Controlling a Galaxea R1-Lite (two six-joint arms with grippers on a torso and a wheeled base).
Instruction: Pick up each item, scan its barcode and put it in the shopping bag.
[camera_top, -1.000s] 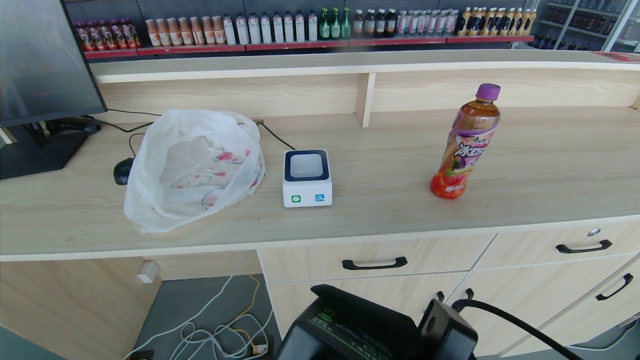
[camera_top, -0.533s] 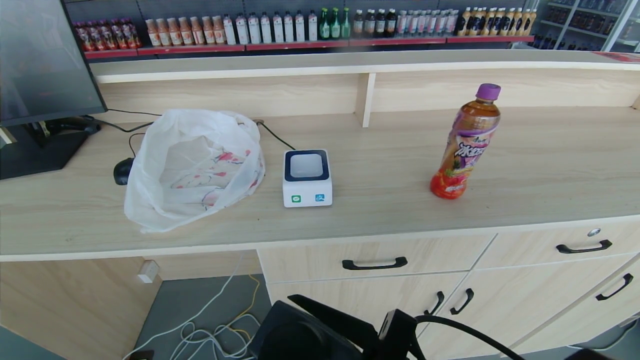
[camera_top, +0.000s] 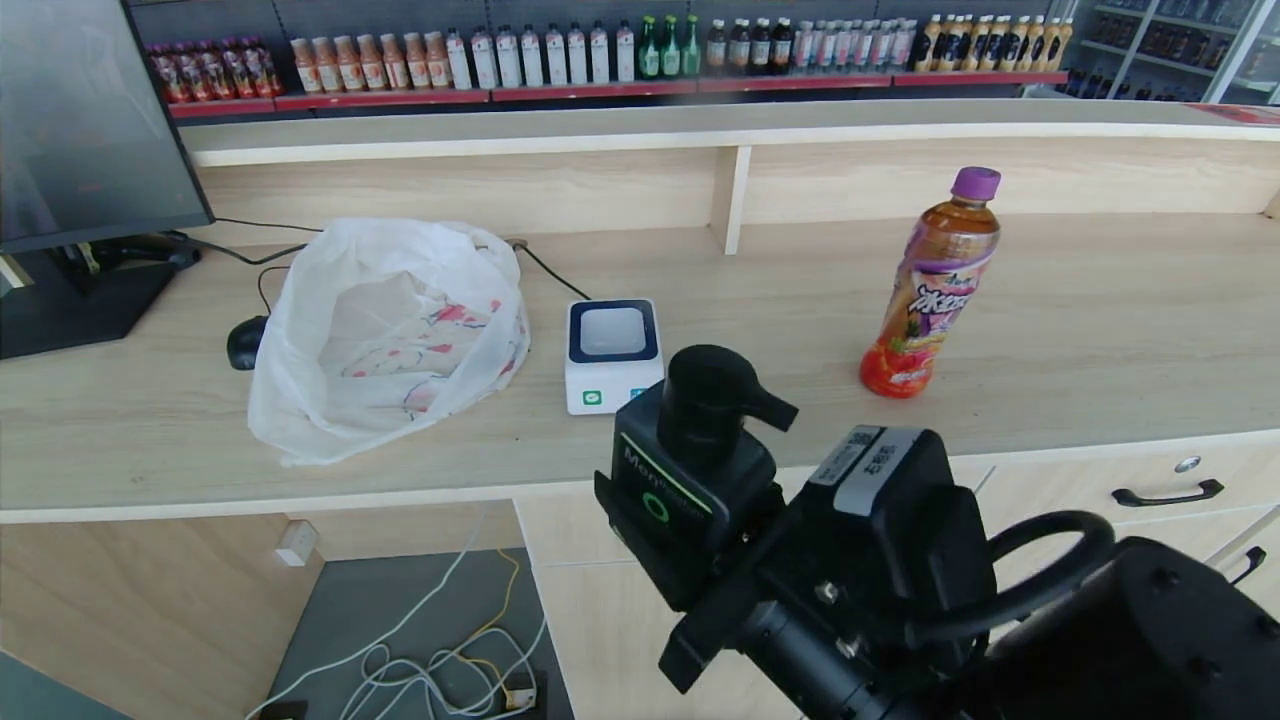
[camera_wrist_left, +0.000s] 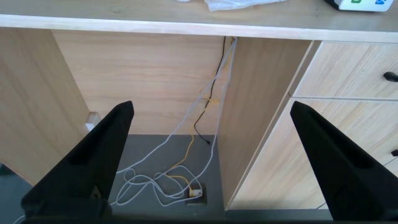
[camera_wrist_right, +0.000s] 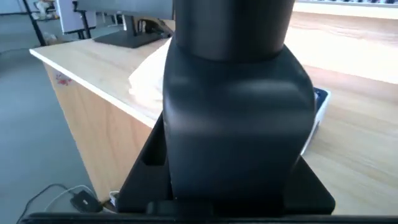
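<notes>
Purple-capped bottle (camera_top: 930, 290) upright, bag (camera_top: 385, 335) beside scanner (camera_top: 612, 355)

Shop checkout; drinks shelves (camera_top: 600, 91) behind wooden counter (camera_top: 800, 280); barcode scanner (camera_top: 613, 350), monitor (camera_top: 90, 110), shopping bag (camera_top: 390, 330) on it.

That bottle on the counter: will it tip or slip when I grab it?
The bottle stands tall on a narrow base, so a high push would likely tip it. It looks nearly full, so probably fairly heavy. Its glossy label may slip.

Bag (camera_top: 385, 335) left, scanner (camera_top: 613, 355) middle, bottle (camera_top: 930, 290) right
</notes>
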